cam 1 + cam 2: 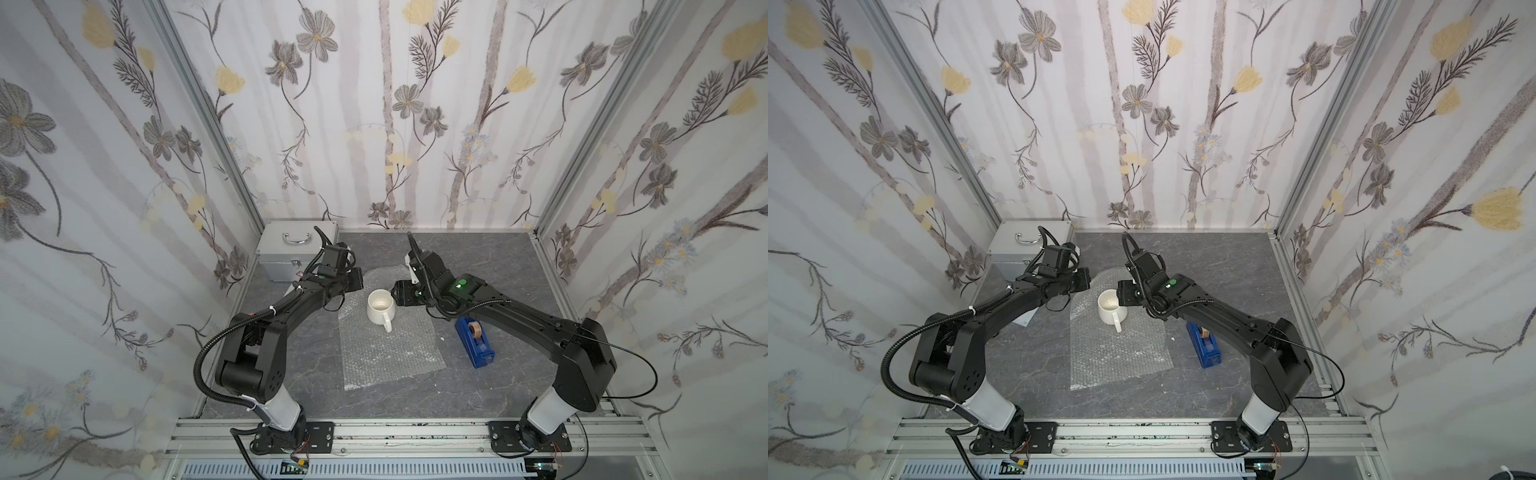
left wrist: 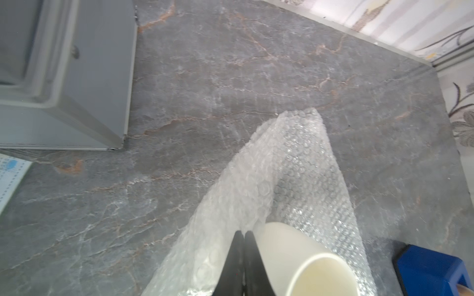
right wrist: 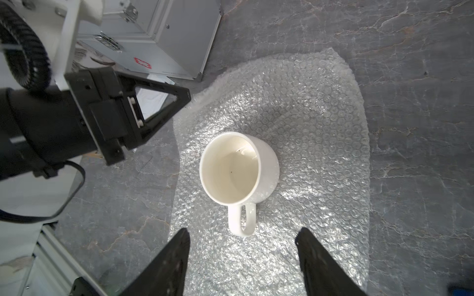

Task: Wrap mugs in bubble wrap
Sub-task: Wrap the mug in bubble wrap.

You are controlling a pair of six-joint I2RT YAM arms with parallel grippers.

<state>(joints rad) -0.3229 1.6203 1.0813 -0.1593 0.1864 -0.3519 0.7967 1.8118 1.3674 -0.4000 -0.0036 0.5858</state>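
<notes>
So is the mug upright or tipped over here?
Upright. The mug stands on its base on the bubble wrap, mouth facing up, handle sticking out sideways.

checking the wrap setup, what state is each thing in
mug: upright, empty, unwrapped
bubble wrap: flat under mug, one edge lifted
left gripper: jaws shut on bubble wrap
right gripper: jaws open, holding nothing
metal case: closed
tape dispenser: holds tape roll

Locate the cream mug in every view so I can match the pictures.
Top view: mug mid-width, below mid-height.
Top view: mug just left of mid-width, below mid-height.
Left wrist: mug cropped at the picture's edge.
Right wrist: mug mid-picture, whole.
Shared landmark: bubble wrap beneath it, in all four.
</notes>
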